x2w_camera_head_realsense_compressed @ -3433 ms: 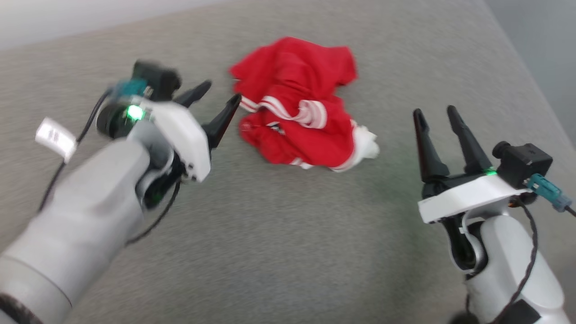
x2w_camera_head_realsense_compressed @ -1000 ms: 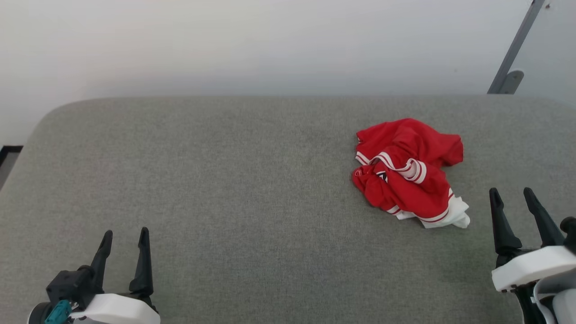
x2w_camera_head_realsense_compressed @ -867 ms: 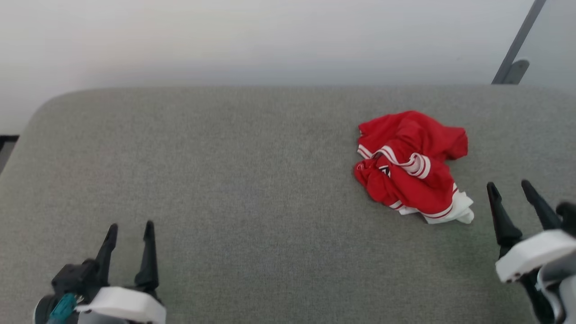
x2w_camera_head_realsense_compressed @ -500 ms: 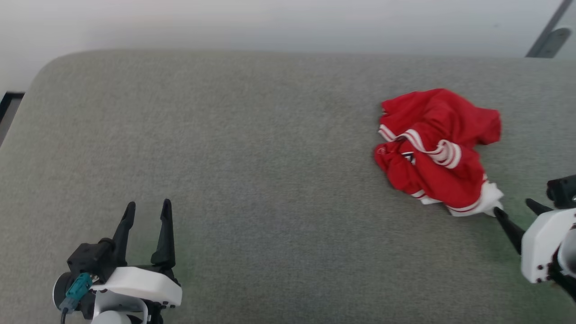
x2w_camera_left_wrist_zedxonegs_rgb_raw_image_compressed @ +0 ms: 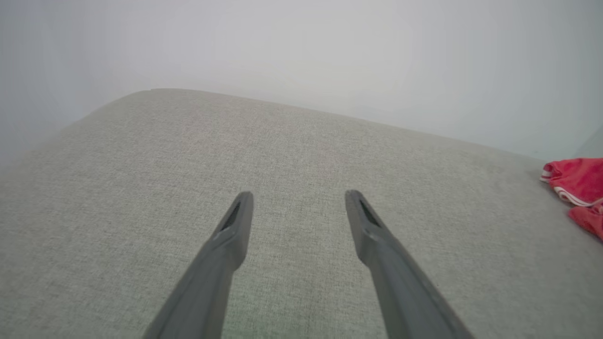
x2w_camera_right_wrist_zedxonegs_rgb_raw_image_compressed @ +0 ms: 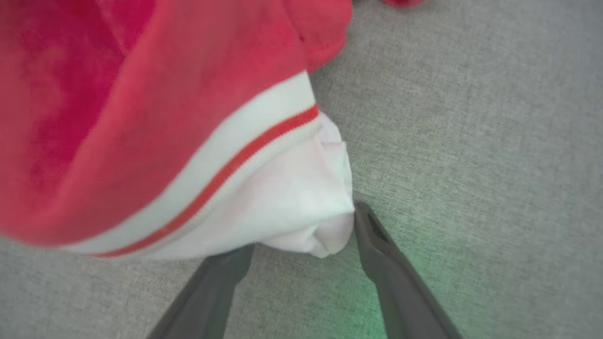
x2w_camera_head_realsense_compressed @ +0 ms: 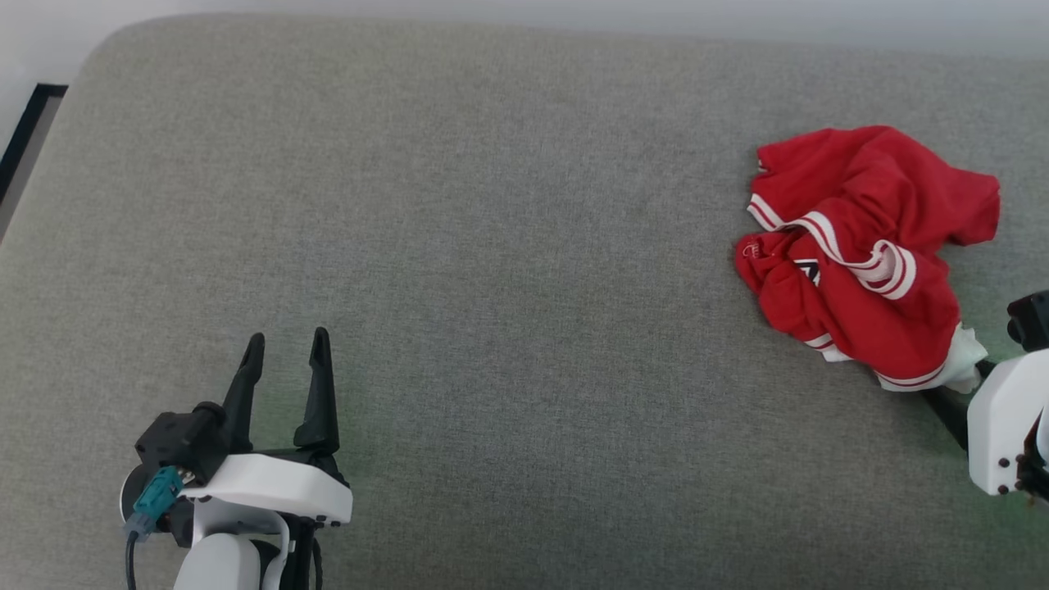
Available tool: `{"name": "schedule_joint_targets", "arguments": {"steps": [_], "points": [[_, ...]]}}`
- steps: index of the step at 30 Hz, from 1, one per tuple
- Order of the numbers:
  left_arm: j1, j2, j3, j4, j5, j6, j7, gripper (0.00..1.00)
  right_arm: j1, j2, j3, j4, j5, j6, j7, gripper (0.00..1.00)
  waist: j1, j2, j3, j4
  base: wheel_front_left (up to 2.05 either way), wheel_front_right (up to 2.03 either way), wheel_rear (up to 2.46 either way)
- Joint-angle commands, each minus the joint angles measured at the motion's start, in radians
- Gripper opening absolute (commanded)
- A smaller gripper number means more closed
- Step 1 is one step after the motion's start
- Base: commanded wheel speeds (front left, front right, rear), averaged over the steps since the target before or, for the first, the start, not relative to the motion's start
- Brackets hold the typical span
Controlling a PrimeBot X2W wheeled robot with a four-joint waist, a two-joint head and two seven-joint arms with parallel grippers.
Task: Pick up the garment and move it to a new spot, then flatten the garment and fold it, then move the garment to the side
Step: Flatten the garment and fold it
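The garment (x2w_camera_head_realsense_compressed: 860, 254) lies crumpled at the right of the grey padded surface (x2w_camera_head_realsense_compressed: 508, 246): red cloth with white double stripes and a white end (x2w_camera_head_realsense_compressed: 965, 360) nearest me. My right gripper (x2w_camera_right_wrist_zedxonegs_rgb_raw_image_compressed: 306, 230) is open and low on the surface, its two dark fingers on either side of that white end (x2w_camera_right_wrist_zedxonegs_rgb_raw_image_compressed: 282, 202). One finger tip is tucked under the cloth. Nothing is clamped. My left gripper (x2w_camera_head_realsense_compressed: 288, 340) hovers open over bare surface at the lower left, far from the garment. In the left wrist view the left gripper (x2w_camera_left_wrist_zedxonegs_rgb_raw_image_compressed: 298, 195) points across the surface, with the garment (x2w_camera_left_wrist_zedxonegs_rgb_raw_image_compressed: 577, 186) at the right edge.
The grey surface has rounded far corners and meets a pale wall (x2w_camera_left_wrist_zedxonegs_rgb_raw_image_compressed: 301, 47) at the back. A dark strip (x2w_camera_head_realsense_compressed: 24, 135) runs beside its left edge. Bare grey fabric stretches between the left gripper and the garment.
The head camera has tilted down and left, shifting the whole picture. My right gripper has advanced to the garment's white end, and its fingers now flank it. Both grippers stay open.
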Motion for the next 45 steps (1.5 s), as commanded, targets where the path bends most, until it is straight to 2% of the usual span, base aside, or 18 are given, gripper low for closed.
{"name": "schedule_joint_targets", "arguments": {"steps": [1,2,3,4,8,13,23,25,31,32,35,40,41,42,44,45], "points": [[-0.015,-0.003,0.001,0.003,0.001,-0.006,-0.005,1.00,-0.002,0.005,0.012,0.008,-0.003,-0.001,0.012,0.94,0.0000,0.0000,0.009,0.003,0.00,0.00,0.00],[-0.018,-0.004,0.001,0.004,0.001,-0.006,-0.005,1.00,-0.003,0.004,0.015,0.007,-0.005,-0.001,0.013,0.61,0.0000,0.0000,0.011,0.003,0.00,0.00,0.00],[-0.021,-0.005,0.002,0.006,0.001,-0.005,-0.005,1.00,-0.004,0.005,0.016,0.008,-0.005,-0.001,0.014,0.16,0.0000,0.0000,0.014,0.002,0.00,0.00,0.00],[-0.022,-0.006,0.003,0.007,0.001,-0.005,-0.005,1.00,-0.006,0.007,0.016,0.010,-0.004,-0.001,0.018,0.00,0.0000,0.0000,0.015,0.000,0.00,0.00,0.00],[-0.030,-0.008,0.012,0.011,0.004,-0.007,-0.005,1.00,-0.022,0.003,0.013,0.015,-0.011,-0.001,0.008,0.00,0.0000,0.0000,0.018,-0.016,0.00,0.00,0.00],[-0.038,-0.006,0.011,0.011,0.009,-0.007,-0.005,1.00,-0.032,-0.015,-0.039,0.035,-0.015,-0.003,-0.028,0.00,0.0000,0.0000,0.020,-0.042,0.00,0.00,0.00],[-0.038,0.009,0.005,0.005,0.003,-0.007,-0.005,1.00,0.015,-0.081,-0.323,0.108,-0.044,-0.003,-0.095,0.00,0.0000,0.0000,0.020,-0.083,0.00,0.00,0.00],[-0.039,0.011,0.004,0.005,0.002,-0.007,-0.005,1.00,0.020,-0.086,-0.353,0.120,-0.049,-0.003,-0.103,0.00,0.0000,0.0000,0.020,-0.085,0.00,0.00,0.00],[-0.042,0.024,-0.003,0.007,-0.003,-0.007,-0.005,1.00,0.023,-0.105,-0.525,0.216,-0.108,-0.003,-0.135,0.00,0.0000,0.0000,0.020,-0.093,0.00,0.00,0.00],[-0.044,0.027,-0.008,0.008,-0.004,-0.007,-0.005,1.00,0.015,-0.110,-0.582,0.258,-0.146,-0.003,-0.151,0.00,0.0000,0.0000,0.020,-0.092,0.00,0.00,0.00],[-0.046,0.034,-0.014,0.013,-0.005,-0.007,-0.005,1.00,0.009,-0.100,-0.639,0.319,-0.194,-0.003,-0.174,0.00,0.0000,0.0000,0.018,-0.090,0.00,0.00,0.00],[-0.046,0.053,-0.023,0.019,-0.004,-0.007,-0.005,1.00,-0.022,-0.050,-0.663,0.369,-0.233,-0.003,-0.205,0.00,0.0000,0.0000,0.013,-0.096,0.00,0.00,0.00],[-0.047,0.056,-0.024,0.020,-0.004,-0.007,-0.005,1.00,-0.030,-0.040,-0.663,0.377,-0.242,-0.003,-0.211,0.07,0.0000,0.0000,0.011,-0.100,0.00,0.00,0.00],[-0.049,0.059,-0.025,0.021,-0.003,-0.007,-0.005,1.00,-0.037,-0.028,-0.661,0.382,-0.249,-0.003,-0.220,0.31,0.0000,0.0000,0.009,-0.105,0.00,0.00,0.00],[-0.053,0.070,-0.030,0.019,-0.008,-0.007,-0.005,1.00,-0.044,-0.005,-0.653,0.387,-0.262,-0.003,-0.239,1.00,0.0000,0.0000,0.005,-0.118,0.00,0.00,0.00],[-0.056,0.078,-0.035,0.019,-0.009,-0.007,-0.005,1.00,-0.047,0.002,-0.652,0.389,-0.263,-0.003,-0.250,1.00,0.0000,0.0000,0.003,-0.126,0.00,0.00,0.00]]}}
